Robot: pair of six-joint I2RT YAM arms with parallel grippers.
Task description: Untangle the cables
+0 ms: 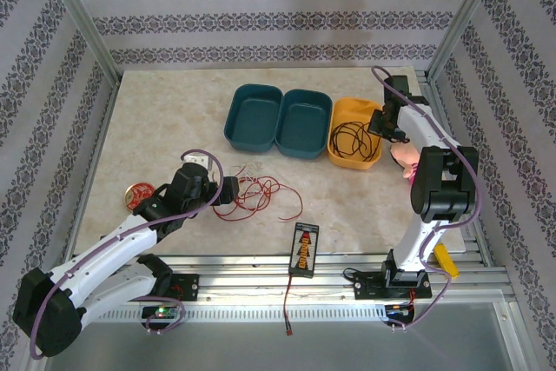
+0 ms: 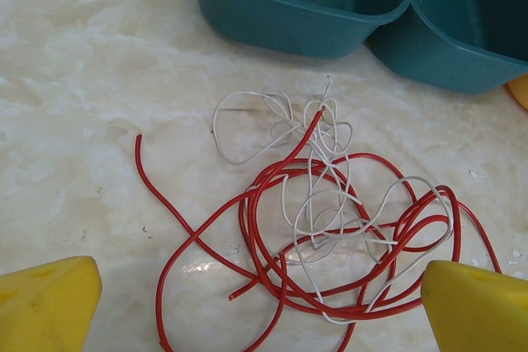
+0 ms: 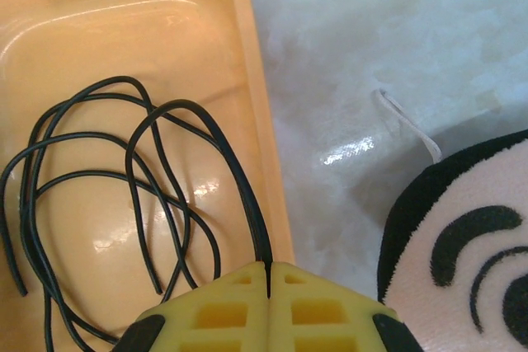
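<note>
One of three is sorted, as I judge it. The black cable (image 3: 247,195) lies coiled by itself in the yellow bin (image 3: 260,121), free of the other two. My right fingers (image 3: 272,279) are pressed together at the bin's rim with one strand of that cable pinched between them, so that cable is placed but not yet let go.

The rest is undone. The red cable (image 2: 247,212) and the white cable (image 2: 283,199) lie on the desk (image 2: 82,80) in one knot, just in front of the teal bins (image 2: 289,30). The white loops thread through the red ones at several crossings. One red end trails off to the side, and the white reaches a little toward the bins. Both teal bins look bare.

My left fingers (image 1: 233,190) are spread wide, well above the left edge of that knot, gripping nothing.

What is left, I think, is to release the black strand, then pull red and white apart and give each its own bin.
</note>
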